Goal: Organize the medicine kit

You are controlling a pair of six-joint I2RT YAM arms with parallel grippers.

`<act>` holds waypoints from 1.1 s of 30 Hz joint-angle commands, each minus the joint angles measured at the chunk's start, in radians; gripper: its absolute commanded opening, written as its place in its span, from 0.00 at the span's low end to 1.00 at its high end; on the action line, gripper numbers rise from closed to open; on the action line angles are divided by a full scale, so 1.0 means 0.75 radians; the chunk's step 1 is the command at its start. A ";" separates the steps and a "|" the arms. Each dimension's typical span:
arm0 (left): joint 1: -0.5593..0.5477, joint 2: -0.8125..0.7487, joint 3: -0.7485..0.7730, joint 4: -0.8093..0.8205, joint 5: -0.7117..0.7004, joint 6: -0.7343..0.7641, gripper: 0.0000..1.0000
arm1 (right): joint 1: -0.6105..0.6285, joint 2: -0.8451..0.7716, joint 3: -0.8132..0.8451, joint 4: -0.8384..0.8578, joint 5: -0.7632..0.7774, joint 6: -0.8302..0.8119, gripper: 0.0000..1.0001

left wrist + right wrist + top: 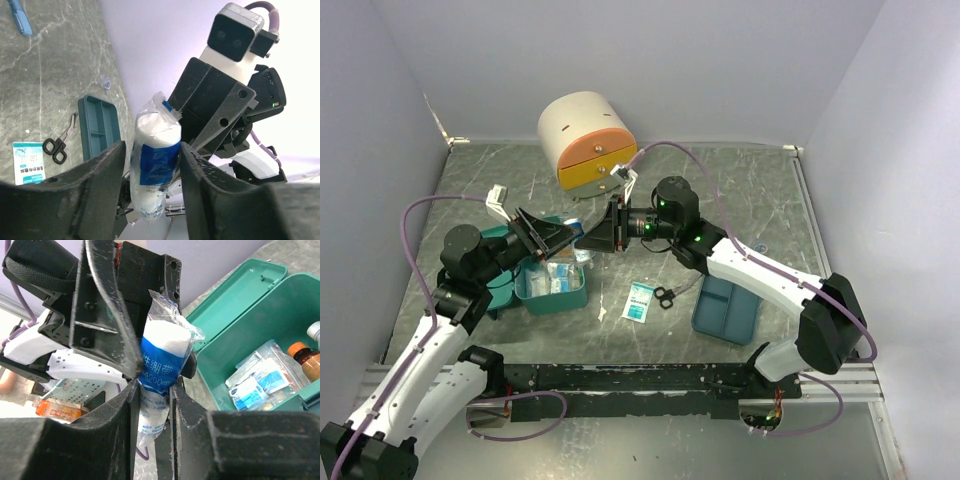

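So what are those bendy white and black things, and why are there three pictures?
They are two robot arms bolted to a table. One picture looks down from above. The other two come from small cameras on each arm's wrist, so you see the fingers up close.

Between the arms is a wrapped gauze roll, white with a blue label. The right gripper is pinching its bottom end. The left gripper has its fingers on both sides of the roll, not squeezing yet, like a hand-over.

On the table sit the teal medicine kit, lid open, with packets and small bottles inside. There is also a dark-blue divided tray, small black scissors, a flat white and teal packet, and a cream cabinet with orange and yellow drawers.
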 commanded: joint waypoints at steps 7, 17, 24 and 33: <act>-0.004 0.010 0.063 -0.141 -0.056 0.182 0.37 | 0.005 -0.013 -0.024 0.002 0.030 -0.021 0.42; -0.004 0.327 0.590 -1.099 -0.343 0.913 0.33 | -0.087 -0.180 -0.084 -0.255 0.330 -0.092 0.65; -0.004 0.490 0.753 -1.436 -0.612 1.045 0.33 | -0.120 -0.195 -0.094 -0.396 0.524 -0.123 0.65; -0.004 0.663 0.814 -1.531 -0.841 1.009 0.31 | -0.139 -0.060 -0.076 -0.402 0.553 -0.104 0.64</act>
